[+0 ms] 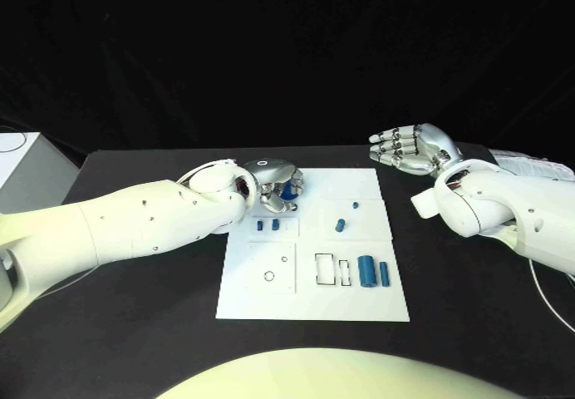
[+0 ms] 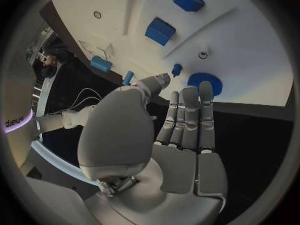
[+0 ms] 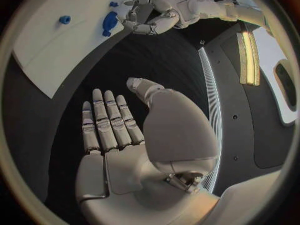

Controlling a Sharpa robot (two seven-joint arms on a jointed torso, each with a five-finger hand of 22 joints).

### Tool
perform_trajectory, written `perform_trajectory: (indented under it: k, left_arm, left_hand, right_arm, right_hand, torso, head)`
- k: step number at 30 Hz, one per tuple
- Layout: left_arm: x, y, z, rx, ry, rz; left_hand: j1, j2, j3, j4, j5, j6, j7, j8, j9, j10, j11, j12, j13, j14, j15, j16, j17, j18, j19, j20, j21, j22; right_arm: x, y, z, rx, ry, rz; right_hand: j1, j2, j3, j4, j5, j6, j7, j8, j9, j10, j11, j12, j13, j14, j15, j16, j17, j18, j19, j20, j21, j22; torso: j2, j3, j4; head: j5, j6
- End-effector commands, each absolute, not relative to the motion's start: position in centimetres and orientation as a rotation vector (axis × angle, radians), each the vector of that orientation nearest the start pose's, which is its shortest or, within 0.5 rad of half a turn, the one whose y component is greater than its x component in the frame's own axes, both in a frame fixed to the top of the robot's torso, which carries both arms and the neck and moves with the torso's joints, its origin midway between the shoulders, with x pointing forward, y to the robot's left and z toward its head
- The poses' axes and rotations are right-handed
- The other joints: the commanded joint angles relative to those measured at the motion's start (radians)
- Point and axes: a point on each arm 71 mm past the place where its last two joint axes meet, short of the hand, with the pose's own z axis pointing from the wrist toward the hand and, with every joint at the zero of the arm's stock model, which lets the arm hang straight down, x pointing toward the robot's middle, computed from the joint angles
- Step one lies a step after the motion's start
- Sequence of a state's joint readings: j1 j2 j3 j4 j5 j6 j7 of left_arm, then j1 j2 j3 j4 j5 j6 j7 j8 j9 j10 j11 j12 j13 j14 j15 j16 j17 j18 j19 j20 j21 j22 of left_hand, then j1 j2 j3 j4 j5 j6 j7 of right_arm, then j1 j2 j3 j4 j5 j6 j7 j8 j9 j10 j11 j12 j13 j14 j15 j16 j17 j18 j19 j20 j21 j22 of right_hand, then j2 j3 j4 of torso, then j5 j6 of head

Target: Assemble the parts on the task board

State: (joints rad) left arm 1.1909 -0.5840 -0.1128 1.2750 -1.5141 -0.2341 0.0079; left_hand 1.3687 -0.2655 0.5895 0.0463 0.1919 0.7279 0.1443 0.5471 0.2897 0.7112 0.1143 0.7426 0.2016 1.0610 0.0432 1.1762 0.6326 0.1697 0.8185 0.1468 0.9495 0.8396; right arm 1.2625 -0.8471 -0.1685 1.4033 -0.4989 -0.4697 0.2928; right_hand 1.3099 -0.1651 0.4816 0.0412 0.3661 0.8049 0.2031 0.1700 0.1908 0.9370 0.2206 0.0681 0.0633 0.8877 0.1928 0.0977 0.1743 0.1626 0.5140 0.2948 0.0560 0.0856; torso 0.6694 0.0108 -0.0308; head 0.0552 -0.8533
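From the head view, the left hand [image 1: 278, 184] hovers over the far left corner of the white board [image 1: 314, 291], fingers reaching down toward a round blue disc [image 1: 289, 191], though I cannot tell if it grips it; more blue parts [image 1: 374, 272] wait near the board's right side. The right hand [image 1: 411, 148] hangs beyond the far right corner, fingers apart and holding nothing, likely parked clear. At the left wrist, fingers [image 2: 189, 116] stretch straight toward the disc [image 2: 201, 81], apparently just reaching it. At the right wrist, the open palm [image 3: 119, 130] hangs over bare black table [image 3: 75, 85], with the board [image 3: 56, 40] beside it.
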Motion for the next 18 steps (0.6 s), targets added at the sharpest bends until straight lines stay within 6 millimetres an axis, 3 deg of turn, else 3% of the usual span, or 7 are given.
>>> perform_trajectory:
  k: [1,15,18]
  left_arm:
    - [50.47,12.36,-23.55,0.455,1.802,-0.680]
    - [50.93,12.08,-24.17,0.476,1.842,-0.658]
    - [50.99,12.00,-24.28,0.482,1.849,-0.656]
  left_hand:
    - [0.010,0.007,0.005,-0.011,0.001,0.012,-0.002,-0.009,-0.005,0.012,-0.003,-0.002,-0.004,0.010,-0.002,0.021,0.022,0.014,0.007,0.004,0.000,0.001]
    - [0.026,0.022,0.036,-0.029,0.004,0.054,-0.006,-0.021,-0.019,0.050,-0.011,0.002,-0.017,0.009,-0.009,0.050,0.023,0.014,0.010,-0.004,0.019,0.017]
    - [0.035,0.029,0.066,-0.047,0.005,0.084,-0.009,-0.031,-0.026,0.076,-0.018,-0.004,-0.028,0.014,-0.016,0.063,0.028,0.014,0.006,-0.013,0.045,0.039]
  right_arm:
    - [50.50,-24.86,-19.36,0.628,1.516,1.096]
    - [50.50,-24.65,-19.34,0.625,1.515,1.101]
    - [50.48,-24.59,-19.34,0.625,1.515,1.102]
  right_hand:
    - [-0.010,0.002,0.006,-0.001,0.006,0.006,0.073,-0.007,-0.002,-0.002,0.004,-0.004,0.000,0.000,0.005,-0.003,-0.002,-0.006,0.001,-0.002,-0.002,-0.001]
    - [-0.010,0.003,0.007,-0.001,0.006,0.006,0.072,-0.007,-0.002,-0.002,0.004,-0.003,0.000,0.000,0.005,-0.003,-0.003,-0.006,0.001,-0.002,-0.001,-0.002]
    - [-0.010,0.003,0.007,-0.001,0.006,0.006,0.072,-0.007,-0.002,-0.002,0.004,-0.003,0.000,0.000,0.005,-0.003,-0.003,-0.006,0.001,-0.002,-0.001,-0.002]
  torso:
    - [0.001,-0.0006,-0.0004]
    - [0.000,-0.0009,0.0007]
    - [0.000,-0.0008,0.0000]
  head:
    - [-0.001,-0.002]
    - [-0.004,-0.007]
    - [-0.004,-0.007]
